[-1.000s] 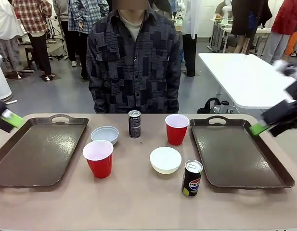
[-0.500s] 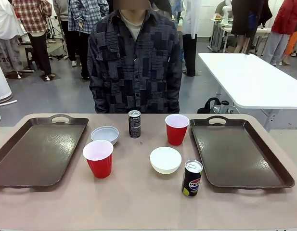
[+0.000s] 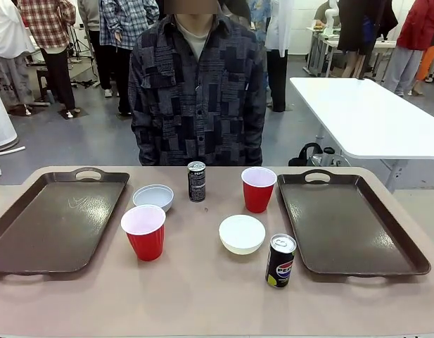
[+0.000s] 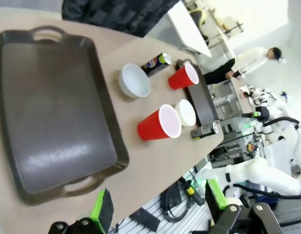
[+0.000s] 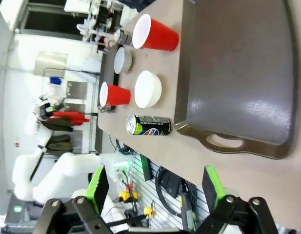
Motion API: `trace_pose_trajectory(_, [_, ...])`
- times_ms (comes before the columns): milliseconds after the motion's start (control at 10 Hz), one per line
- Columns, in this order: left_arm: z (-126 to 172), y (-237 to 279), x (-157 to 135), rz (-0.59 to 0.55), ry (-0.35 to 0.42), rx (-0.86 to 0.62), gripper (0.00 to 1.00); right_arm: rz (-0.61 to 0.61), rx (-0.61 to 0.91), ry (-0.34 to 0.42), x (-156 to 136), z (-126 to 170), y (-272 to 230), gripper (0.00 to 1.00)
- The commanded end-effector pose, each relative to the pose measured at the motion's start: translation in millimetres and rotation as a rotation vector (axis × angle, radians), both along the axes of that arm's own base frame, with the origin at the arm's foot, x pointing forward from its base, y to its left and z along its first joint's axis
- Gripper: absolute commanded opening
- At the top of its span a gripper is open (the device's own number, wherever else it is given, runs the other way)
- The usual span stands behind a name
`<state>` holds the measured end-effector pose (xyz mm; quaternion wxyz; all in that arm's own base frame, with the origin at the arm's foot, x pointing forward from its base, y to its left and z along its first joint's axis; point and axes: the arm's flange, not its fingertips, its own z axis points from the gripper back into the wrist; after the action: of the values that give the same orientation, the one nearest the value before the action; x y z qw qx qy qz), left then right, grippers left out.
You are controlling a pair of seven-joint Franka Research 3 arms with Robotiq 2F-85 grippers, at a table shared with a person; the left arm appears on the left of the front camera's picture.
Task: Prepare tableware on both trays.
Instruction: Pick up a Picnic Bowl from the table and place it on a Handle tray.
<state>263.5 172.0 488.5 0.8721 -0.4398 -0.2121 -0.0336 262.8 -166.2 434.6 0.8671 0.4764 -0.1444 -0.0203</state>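
Two trays [image 3: 55, 225] [image 3: 343, 225] on a beige table [image 3: 202, 296], crowded hall [image 3: 83, 141] behind; left fingers [image 4: 100, 209] and right fingers [image 5: 97, 187] apart.

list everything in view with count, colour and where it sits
tan table: 1, tan, across the view
large rectangular dark brown plastic trays: 2, brown, left end and right end
red plastic cups: 2, red, between the trays
small round white bowls: 2, white, between the trays
slim black can: 1, black, far middle
black-blue Pepsi can: 1, near, beside right tray
person: 1, dark patterned shirt, far side
left gripper: 1, black, green pads, open
right gripper: 1, same, open
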Motion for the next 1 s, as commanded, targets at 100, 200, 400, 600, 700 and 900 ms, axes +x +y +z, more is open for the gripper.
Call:
trace_pose_trajectory(100, [-1,21,4,-0.002,0.022,0.02,1.0,-0.021,0.036,-0.002,3,-5,-16,1.0])
trace_pose_trajectory(200, [0,27,5,0.002,0.04,0.031,1.0,-0.024,0.034,-0.001,2,-5,-16,1.0])
trace_pose_trajectory(400, [4,39,2,0.014,0.044,0.046,1.0,-0.029,0.029,-0.005,-1,-3,-19,1.0])
trace_pose_trajectory(600, [5,38,1,0.025,0.036,0.063,1.0,-0.023,0.017,0.01,0,-4,-17,1.0])
trace_pose_trajectory(700, [5,38,0,0.031,0.041,0.086,1.0,-0.023,0.013,0.009,1,-4,-16,1.0])
trace_pose_trajectory(900, [6,36,5,0.044,0.047,0.027,1.0,-0.033,0.006,0.026,-2,-3,-17,1.0])
